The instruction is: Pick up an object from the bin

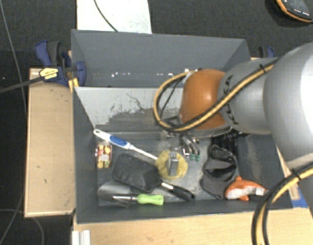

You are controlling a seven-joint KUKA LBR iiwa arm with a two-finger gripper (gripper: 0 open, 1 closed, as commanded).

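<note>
Fingers (pixel 173 162), spread or pressed together you cannot tell, are hovering over the yellow round thing (pixel 182 169) mid-floor in the bin (pixel 126 60), so you are risking snagging the toothbrush (pixel 141 151) ending just beside it.

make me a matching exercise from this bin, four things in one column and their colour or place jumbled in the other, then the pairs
1 toothbrush
2 screwdriver
3 toy
4 disc

a orange and white, far right
b yellow, under the gripper
c green handle, lowest in the view
d white and blue, left of the gripper

Pairs: 1-d, 2-c, 3-a, 4-b
</note>
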